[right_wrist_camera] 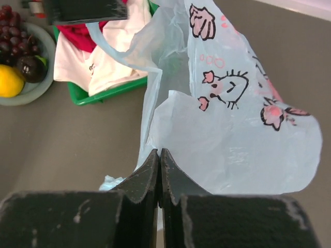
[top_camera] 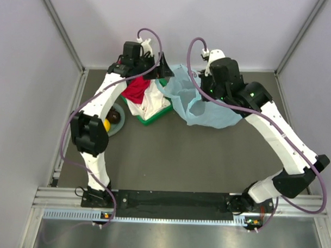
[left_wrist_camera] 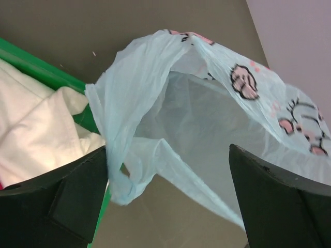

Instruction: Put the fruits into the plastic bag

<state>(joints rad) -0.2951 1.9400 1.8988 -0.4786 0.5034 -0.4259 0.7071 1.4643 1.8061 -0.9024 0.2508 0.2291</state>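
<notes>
The plastic bag point(top_camera: 209, 106) is light blue with cartoon prints and stands with its mouth open at the back of the table. My right gripper point(right_wrist_camera: 159, 154) is shut on the bag's near rim point(right_wrist_camera: 232, 134), and thin film comes out between the fingertips. My left gripper point(left_wrist_camera: 168, 196) is open wide just left of the bag's mouth point(left_wrist_camera: 207, 103), with a loop handle point(left_wrist_camera: 116, 170) draped against its left finger. The fruits lie on a plate to the left: yellow citrus point(right_wrist_camera: 9, 81), a dark round fruit point(right_wrist_camera: 30, 68) and purple grapes point(right_wrist_camera: 13, 31).
The grey-green plate point(top_camera: 117, 131) sits under the left arm's forearm. A green tray point(top_camera: 149, 119) of red and white cloths point(right_wrist_camera: 111, 62) stands between the plate and the bag. Grey walls close in on three sides.
</notes>
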